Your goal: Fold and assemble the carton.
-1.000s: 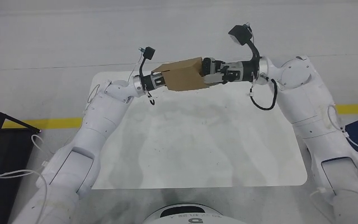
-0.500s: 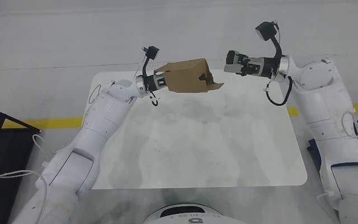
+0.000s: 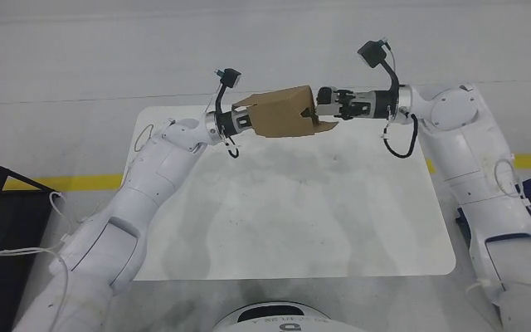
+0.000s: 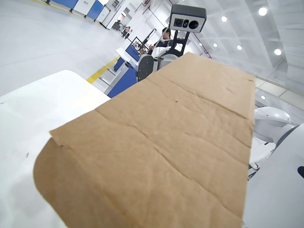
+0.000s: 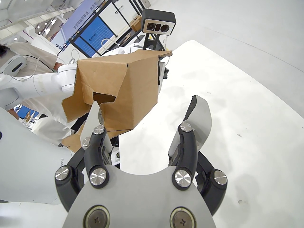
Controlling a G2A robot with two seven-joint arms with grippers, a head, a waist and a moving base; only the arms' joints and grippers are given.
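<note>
Right hand [image 5: 144, 103] hanging open at loose end of box [image 3: 282, 112], one finger right by flap [image 5: 76, 103]. Left hand [image 3: 239, 122] gripping other end, holding box up over far side of surface [image 3: 290, 216]. Doing it well: closing on flap slowly, left hand gripping tight, box not twisting.

The carton [image 3: 282, 112] is matt brown cardboard, creased, with ragged torn edges. The table [image 3: 290, 216] top is smooth white, lightly scuffed. The right gripper [image 5: 146, 104] has smooth pale-grey fingers [image 5: 201, 117], black plastic links and shiny metal bolts.
</note>
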